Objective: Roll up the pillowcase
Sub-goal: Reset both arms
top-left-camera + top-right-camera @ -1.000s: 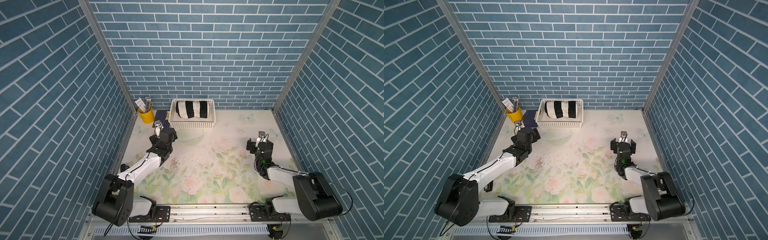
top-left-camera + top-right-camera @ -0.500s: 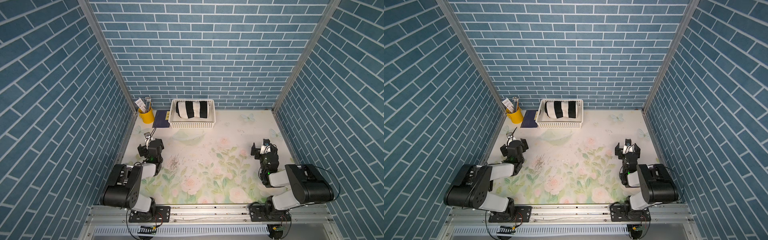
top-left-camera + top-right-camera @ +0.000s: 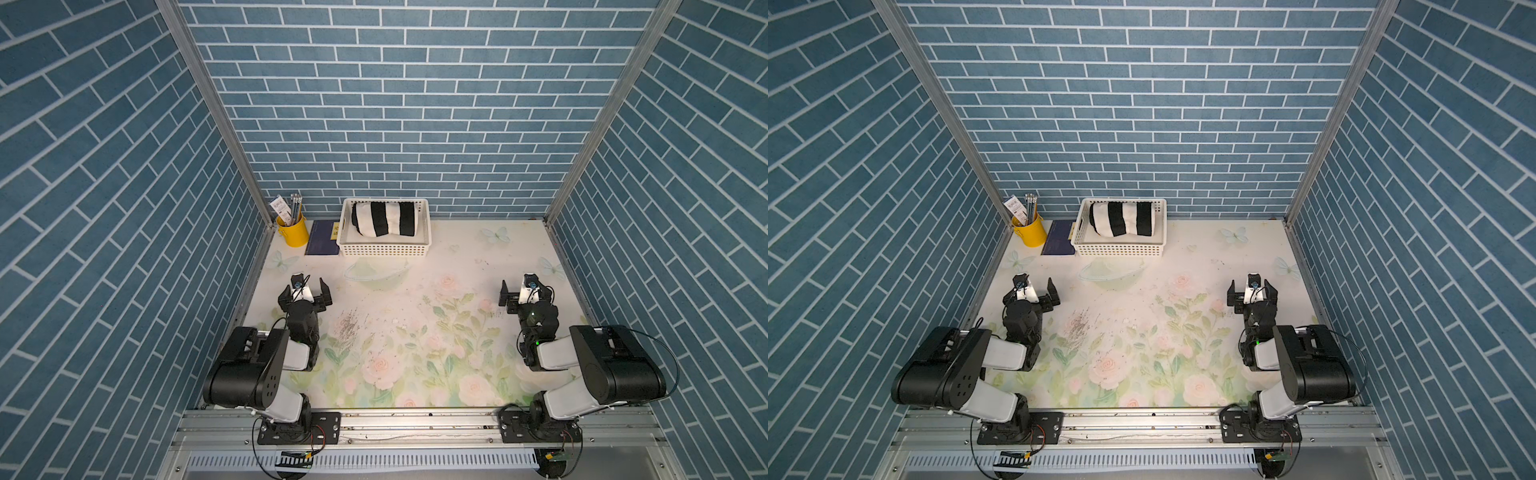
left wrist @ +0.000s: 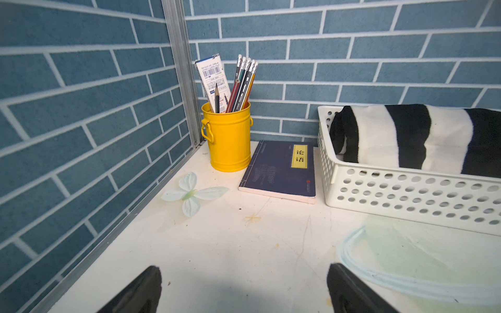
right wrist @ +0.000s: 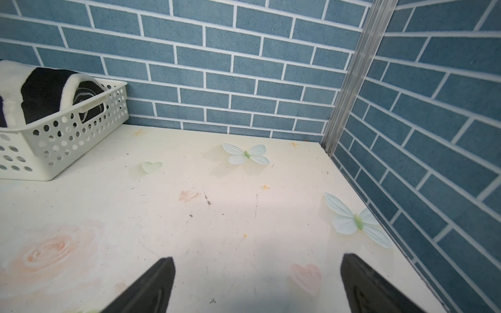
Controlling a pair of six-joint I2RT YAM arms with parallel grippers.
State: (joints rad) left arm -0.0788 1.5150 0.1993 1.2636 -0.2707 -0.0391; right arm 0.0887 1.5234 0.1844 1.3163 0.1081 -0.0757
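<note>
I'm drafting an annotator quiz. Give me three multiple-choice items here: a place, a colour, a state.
1. Where does the striped pillowcase lie? A spread flat on the tabletop; B in the white perforated basket; C hung on the back wall.
2. What colour is the pencil cup? A red; B green; C yellow.
3. The left gripper and right gripper are: A both open, empty; B both shut on cloth; C one open, one shut.
Key: B, both top views show it inside the basket's walls. C, its yellow body stands beside the navy book. A, each wrist view shows jaws apart, nothing between.
</note>
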